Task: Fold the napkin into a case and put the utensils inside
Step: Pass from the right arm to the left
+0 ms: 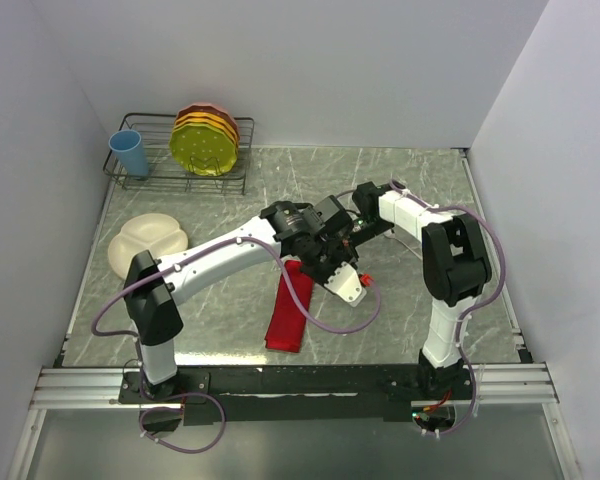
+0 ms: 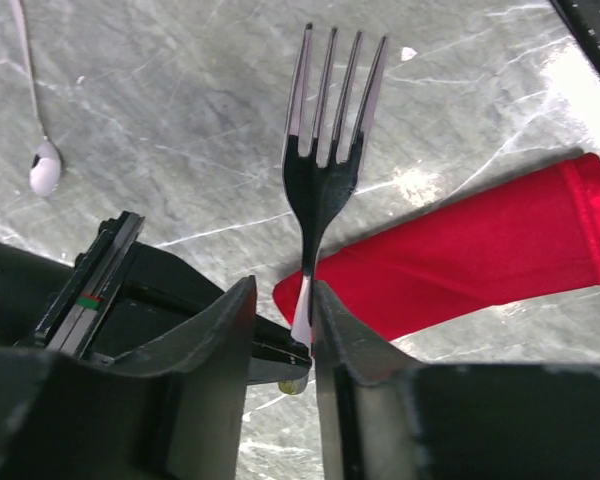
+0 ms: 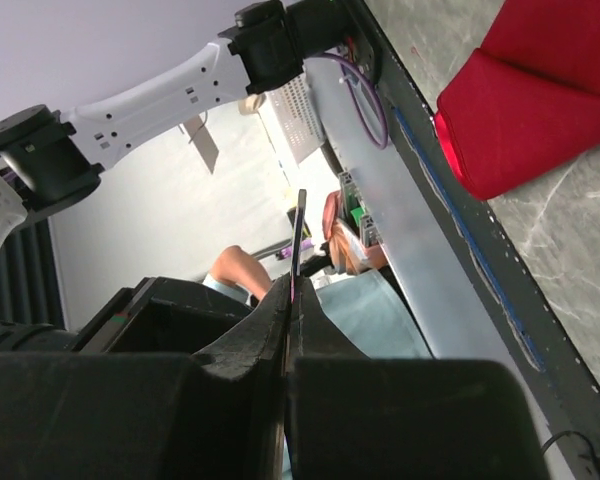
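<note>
Left gripper fingers narrowly apart around fork handle; right gripper pinching fork; napkin folded; spoon apart.

Between the fingers of our left gripper the fork fills only part of the slot. Its handle sits close against one finger, and clear free room is left on the other side. Just beside and below those fingers, the right gripper crowds in, pinched tight on the same handle, so we see no passage there. Beyond the fingertips the tines jut out over bare table. On the opposite side the folded napkin lies on the marble near the fingertips. The spoon lies well apart, past the right gripper, with open marble around it.
</note>
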`<action>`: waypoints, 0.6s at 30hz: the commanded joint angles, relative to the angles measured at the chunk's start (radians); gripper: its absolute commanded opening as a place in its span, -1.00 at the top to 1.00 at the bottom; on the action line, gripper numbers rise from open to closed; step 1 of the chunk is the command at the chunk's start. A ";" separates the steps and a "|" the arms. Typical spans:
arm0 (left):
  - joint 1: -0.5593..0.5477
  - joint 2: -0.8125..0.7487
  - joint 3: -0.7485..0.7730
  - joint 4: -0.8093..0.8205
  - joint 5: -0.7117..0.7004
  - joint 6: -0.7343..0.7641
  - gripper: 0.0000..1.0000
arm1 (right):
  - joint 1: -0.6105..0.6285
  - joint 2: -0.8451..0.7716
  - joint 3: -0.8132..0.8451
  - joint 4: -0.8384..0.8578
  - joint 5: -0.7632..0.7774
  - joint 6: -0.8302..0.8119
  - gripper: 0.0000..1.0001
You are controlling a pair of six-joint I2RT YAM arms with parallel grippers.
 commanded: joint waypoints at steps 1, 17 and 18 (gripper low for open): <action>-0.012 0.007 0.057 -0.025 0.012 -0.001 0.36 | -0.003 -0.010 0.013 -0.038 -0.036 -0.014 1.00; -0.039 -0.017 0.005 -0.005 0.029 -0.033 0.62 | -0.017 -0.031 -0.038 0.059 -0.024 0.096 1.00; -0.039 -0.019 0.002 -0.002 0.030 -0.032 0.72 | -0.017 -0.034 -0.043 0.062 -0.022 0.101 1.00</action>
